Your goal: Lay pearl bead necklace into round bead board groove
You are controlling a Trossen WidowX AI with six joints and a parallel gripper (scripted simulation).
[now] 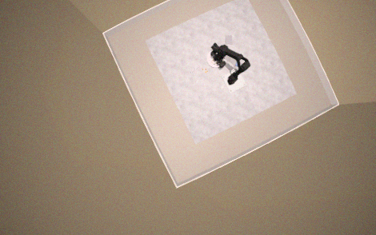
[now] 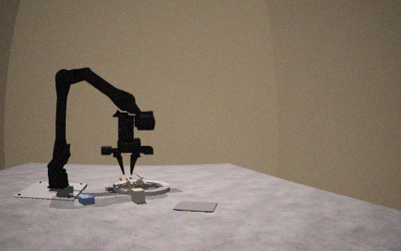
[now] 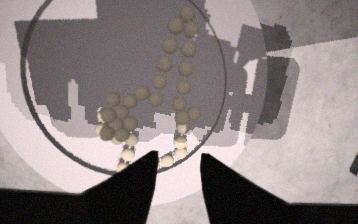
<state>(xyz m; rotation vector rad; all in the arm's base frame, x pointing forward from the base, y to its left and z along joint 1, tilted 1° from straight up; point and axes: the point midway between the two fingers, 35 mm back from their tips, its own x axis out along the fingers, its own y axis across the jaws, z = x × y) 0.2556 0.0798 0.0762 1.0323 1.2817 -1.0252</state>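
The round bead board (image 1: 210,61) (image 2: 164,188) (image 3: 30,145) is pale, with a thin dark ring groove (image 3: 223,65). The pearl necklace (image 3: 185,67) lies bunched on it, mostly inside the ring: a double strand runs toward the top of the wrist view, a clump sits left of centre, and some beads lie near the groove at the bottom. My gripper (image 2: 127,173) (image 3: 179,159) is partly open over the board, pointing down. No bead shows held between the fingertips; a few beads appear below and near them. The fingers hide part of the necklace and groove.
A tan cube (image 2: 138,196) stands at the board's near side in the exterior view. A blue block (image 2: 86,199) lies to the left, and a flat grey square (image 1: 229,38) (image 2: 195,207) to the right. Small orange bits (image 1: 205,70) lie beyond the board. The arm stands on a white plate (image 2: 30,190).
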